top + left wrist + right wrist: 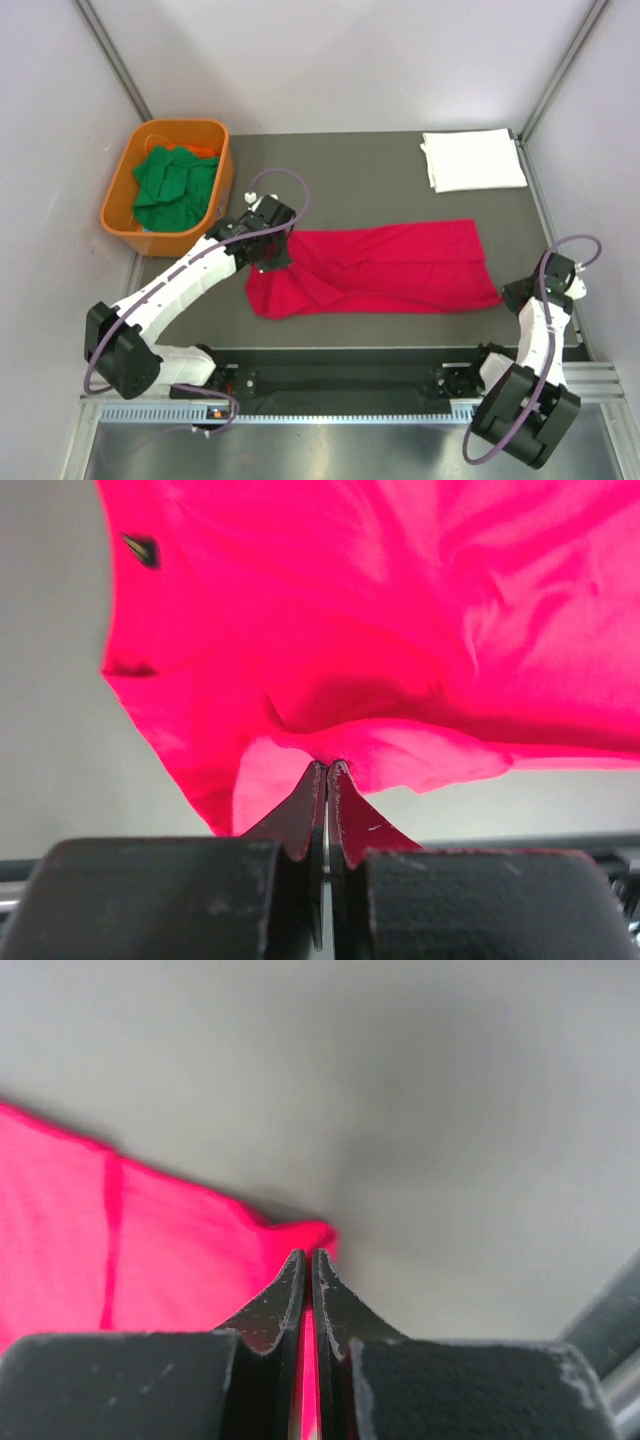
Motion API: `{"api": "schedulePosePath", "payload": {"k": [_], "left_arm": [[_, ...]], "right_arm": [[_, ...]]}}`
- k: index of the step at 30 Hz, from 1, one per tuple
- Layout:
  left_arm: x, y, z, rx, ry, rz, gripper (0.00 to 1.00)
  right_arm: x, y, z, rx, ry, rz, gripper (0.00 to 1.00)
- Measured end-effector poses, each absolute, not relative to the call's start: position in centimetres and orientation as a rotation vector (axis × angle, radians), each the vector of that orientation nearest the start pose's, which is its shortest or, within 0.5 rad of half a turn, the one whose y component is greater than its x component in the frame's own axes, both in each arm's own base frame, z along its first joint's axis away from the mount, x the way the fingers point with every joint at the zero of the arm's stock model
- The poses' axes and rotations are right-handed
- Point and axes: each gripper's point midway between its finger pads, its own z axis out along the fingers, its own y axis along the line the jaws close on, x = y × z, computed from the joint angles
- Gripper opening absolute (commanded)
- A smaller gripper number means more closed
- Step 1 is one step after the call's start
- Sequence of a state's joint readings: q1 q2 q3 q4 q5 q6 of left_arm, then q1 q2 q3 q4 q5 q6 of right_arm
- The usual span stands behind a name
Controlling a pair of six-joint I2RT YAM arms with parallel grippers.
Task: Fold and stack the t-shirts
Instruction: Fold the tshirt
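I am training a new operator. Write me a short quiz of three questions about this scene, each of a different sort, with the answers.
1. True or false: the folded white cloth t-shirt lies at the far right corner of the table.
2. What does the left gripper pinch? A: the bright red cloth t-shirt; B: the white t-shirt; C: nothing.
3. Fill in: the crumpled green cloth shirts lie in the orange plastic ___.
Key: 1 true; 2 A; 3 tub.
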State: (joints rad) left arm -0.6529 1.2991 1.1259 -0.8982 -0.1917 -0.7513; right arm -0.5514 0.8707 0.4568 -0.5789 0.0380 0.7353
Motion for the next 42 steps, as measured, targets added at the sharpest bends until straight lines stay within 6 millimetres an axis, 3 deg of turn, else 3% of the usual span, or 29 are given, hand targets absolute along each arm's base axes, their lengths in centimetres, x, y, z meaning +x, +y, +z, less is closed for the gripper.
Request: {"api": "schedulePosePath", "payload": {"k": [5,11,26,34,39,42], "left_arm": [[26.3,-15.7,15.2,-0.254,2.604,-0.197,0.00],[28.7,-14.0,15.1,-0.292,2.592,-0.167,0.00],[29.6,-13.6,10.9,-0.232,2.725,-0.101,0.00],[29.6,-13.8,10.5,-0.223,2.760,-0.093,0.00],[28.7,-14.7,13.0,-0.208,2.732,-0.216,0.00],[26.8,-15.4,14.9,-0.199,2.703,-0.354,0.00]], "right_arm": [[22.3,-9.2,6.1,1.447,2.056,0.057,0.00],[25.0,-8.0,5.0,1.383,2.155,0.089,0.00],[29.0,-7.9,3.7,1.321,2.284,0.083,0.00],[29.2,-7.7,4.3,1.267,2.349,0.065,0.00],[27.9,-7.4,5.5,1.237,2.370,0.049,0.00],[27.1,-7.2,6.1,1.231,2.379,0.046,0.00]]}}
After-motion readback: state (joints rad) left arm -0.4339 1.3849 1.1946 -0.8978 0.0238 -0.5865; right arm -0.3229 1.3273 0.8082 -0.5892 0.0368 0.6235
